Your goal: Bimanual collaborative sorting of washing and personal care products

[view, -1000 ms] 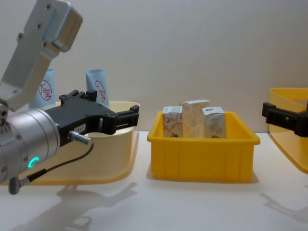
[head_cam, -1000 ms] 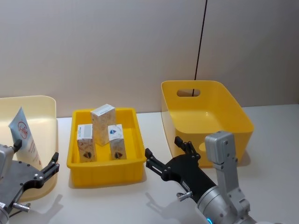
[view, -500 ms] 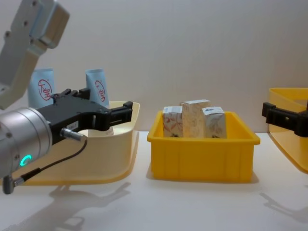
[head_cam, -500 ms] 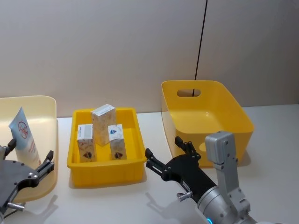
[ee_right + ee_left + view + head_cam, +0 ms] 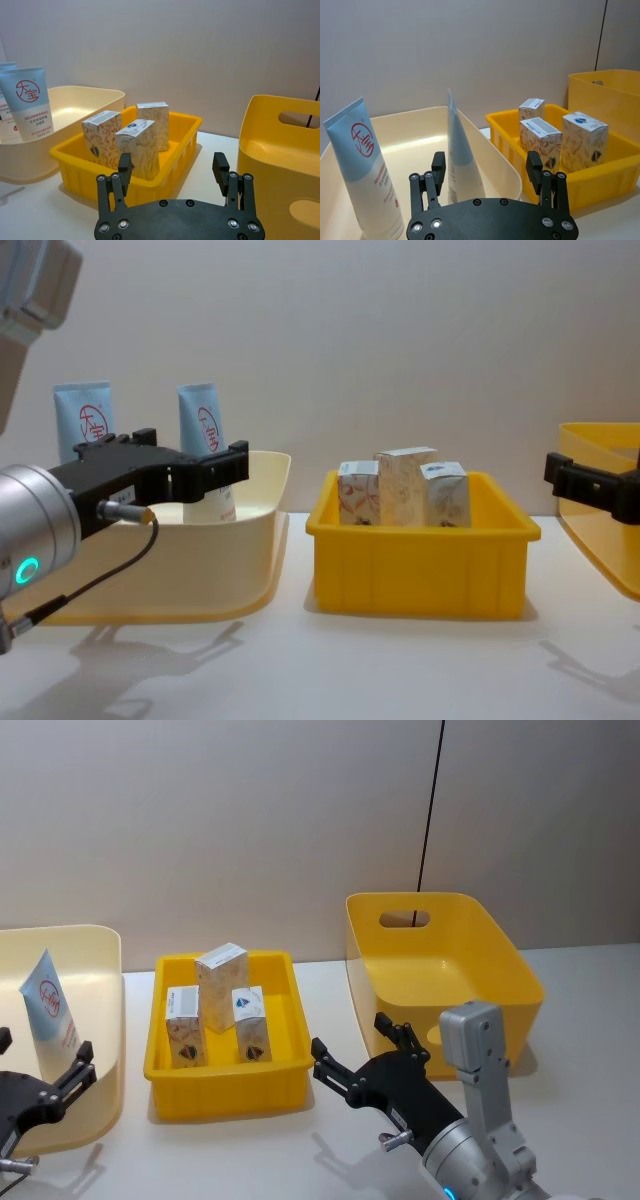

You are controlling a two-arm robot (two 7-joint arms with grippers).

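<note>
A white table (image 5: 250,1150) stands before a plain beige wall (image 5: 250,820). Two pale-blue tubes (image 5: 92,425) with a red round logo stand upright, side by side, toward the front of a cream tub (image 5: 85,945) on the table's left. Just right of the tub, three patterned cartons (image 5: 220,986) stand upright, close together, in a shallow yellow tray (image 5: 225,1085); the tallest is at the back in the middle. Further right, apart from the tray, sits a deeper yellow bin (image 5: 480,970) with a handle slot. The left gripper (image 5: 486,165) hangs at the tub's near edge, its black fingers spread wide and pointing toward the tubes, gripping nothing. The right gripper (image 5: 350,1035) hangs above the table near the front, between tray and bin, its fingers also spread wide and empty, pointing toward the tray.
</note>
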